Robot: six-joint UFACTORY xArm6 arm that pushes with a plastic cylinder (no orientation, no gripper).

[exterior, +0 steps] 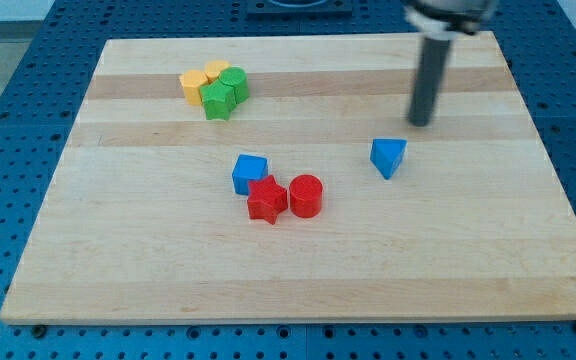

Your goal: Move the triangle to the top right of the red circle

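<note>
Blocks scattered on the wooden board (298, 290)
My tip (421, 123) sits just above-right of the blue triangle (388, 157), red circle (306, 195) off left.

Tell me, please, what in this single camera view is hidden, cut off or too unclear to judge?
- Arm above the rod: cut off by the view's top edge; only my tip shows, up and right of the blue triangle.
- Yellow blocks: partly covered by the green blocks; their shapes are unclear.
- Blue cube: its lower corner is hidden behind the red star, beside the red circle.
</note>
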